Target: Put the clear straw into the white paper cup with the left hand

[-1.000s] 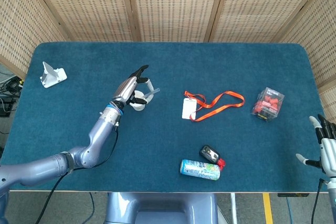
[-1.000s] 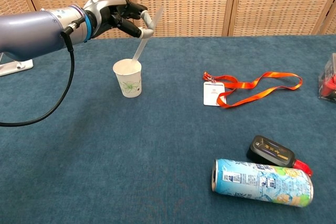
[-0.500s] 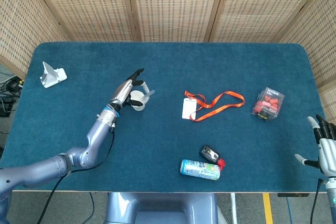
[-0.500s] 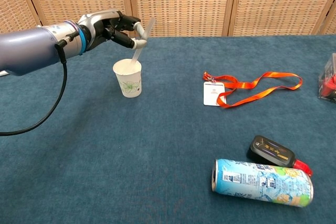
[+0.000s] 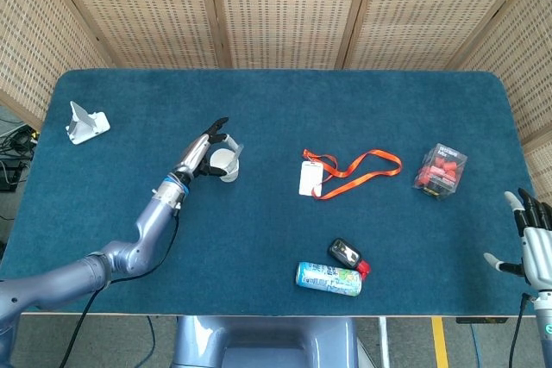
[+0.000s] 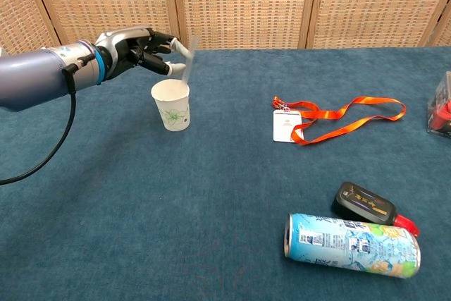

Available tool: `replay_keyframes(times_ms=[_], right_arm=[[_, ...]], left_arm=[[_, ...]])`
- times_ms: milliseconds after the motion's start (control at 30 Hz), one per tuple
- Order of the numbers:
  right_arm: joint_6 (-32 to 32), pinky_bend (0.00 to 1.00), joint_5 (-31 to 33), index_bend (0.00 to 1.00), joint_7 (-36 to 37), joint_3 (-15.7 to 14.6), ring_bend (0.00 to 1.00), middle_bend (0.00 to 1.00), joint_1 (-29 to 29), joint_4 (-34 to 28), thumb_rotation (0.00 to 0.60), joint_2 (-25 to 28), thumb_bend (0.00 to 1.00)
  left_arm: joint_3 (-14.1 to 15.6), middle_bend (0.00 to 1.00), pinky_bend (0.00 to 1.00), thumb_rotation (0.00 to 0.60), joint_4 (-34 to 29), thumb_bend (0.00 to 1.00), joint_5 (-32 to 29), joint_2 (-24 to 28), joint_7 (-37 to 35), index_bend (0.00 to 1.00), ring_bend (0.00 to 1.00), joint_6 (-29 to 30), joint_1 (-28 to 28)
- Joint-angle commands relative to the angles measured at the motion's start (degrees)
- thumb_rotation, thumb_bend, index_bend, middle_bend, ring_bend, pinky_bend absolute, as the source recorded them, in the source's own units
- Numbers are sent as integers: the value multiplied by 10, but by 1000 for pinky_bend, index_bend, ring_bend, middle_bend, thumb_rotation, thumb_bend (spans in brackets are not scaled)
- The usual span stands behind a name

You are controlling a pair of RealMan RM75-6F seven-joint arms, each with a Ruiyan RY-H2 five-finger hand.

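The white paper cup (image 6: 172,105) with a flower print stands upright on the blue table, left of centre; the head view shows the cup (image 5: 226,164) too. The clear straw (image 6: 189,58) stands in it and leans to the right against the rim, its top sticking out above. My left hand (image 6: 138,50) hovers just left of the cup at the height of the straw's top, its fingers spread, and I see no grip on the straw. In the head view the left hand (image 5: 201,152) lies beside the cup. My right hand (image 5: 532,244) hangs with fingers apart off the table's right front corner, holding nothing.
An orange lanyard with a white badge (image 6: 337,115) lies mid-table. A drink can (image 6: 352,244) lies on its side at the front beside a black bottle with a red cap. A clear box of red pieces (image 5: 442,170) sits at the right, a white stand (image 5: 84,123) at the far left.
The left hand lowered the straw into the cup, let it go and drew back to the left. The straw now sits deeper in the cup. The right hand barely moved.
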Motion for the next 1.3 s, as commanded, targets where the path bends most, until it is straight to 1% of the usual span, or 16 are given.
replay_keyframes(times_ms=[33,100,267,367,533,633,767,833,867,933,1000,1167,1200,1233,1267,1300], right_arm=[[0,0,-1,42,1,0,0,0,0,0,600,0,41],[2,0,-2,42,1,0,0,0,0,0,600,0,41],[5,0,-4,42,0,0,0,0,-1,-1,600,0,41],[6,0,-6,42,0,0,0,0,-2,-3,600,0,41],[12,0,-9,41,1,0,0,0,-3,-4,600,1,40],[15,0,-12,42,1,1,0,0,-3,-4,600,0,41],[20,0,-14,41,-2,1,0,0,-4,-4,600,-1,40],[22,0,-15,41,-5,1,0,0,-5,-4,600,-2,41],[23,0,-16,41,-7,0,0,0,-5,-5,600,-2,41],[24,0,-16,41,-11,0,0,0,-5,-5,600,-3,40],[26,0,-18,41,-20,-1,0,0,-5,-7,600,-4,40],[32,0,-22,38,-35,-3,0,0,-7,-13,600,-6,40],[34,0,-24,37,-39,-4,0,0,-7,-15,600,-6,40],[37,0,-26,36,-51,-5,0,0,-8,-16,600,-7,41],[40,0,-26,34,-64,-6,0,0,-8,-16,600,-8,41],[40,0,-25,30,-73,-6,0,0,-9,-17,600,-9,41]], left_arm=[[1,0,0,600,1,315,5,3,-8,183,0,-2,4],[0,0,0,600,0,293,9,6,-14,126,0,-2,6],[-1,0,0,600,-6,290,20,11,-28,102,0,5,12],[-2,0,0,600,-15,289,31,19,-36,101,0,18,20],[-4,0,0,600,-44,289,53,41,-45,101,0,65,44],[2,0,0,600,-62,290,74,58,-28,101,0,113,65],[20,0,0,600,-86,289,102,86,16,90,0,178,98],[39,0,0,600,-96,290,120,106,60,84,0,208,115],[52,0,0,600,-102,290,130,120,96,73,0,222,125],[66,0,0,600,-113,290,137,134,138,34,0,236,135],[85,0,0,600,-129,289,146,151,201,0,0,267,155],[113,0,0,600,-182,290,145,179,272,0,0,320,201],[122,0,0,600,-195,290,144,188,288,0,0,332,215],[140,0,0,600,-209,290,146,202,315,0,0,353,238],[151,0,0,600,-225,286,145,213,336,0,0,368,254],[157,0,0,600,-234,270,145,219,348,0,0,376,264]])
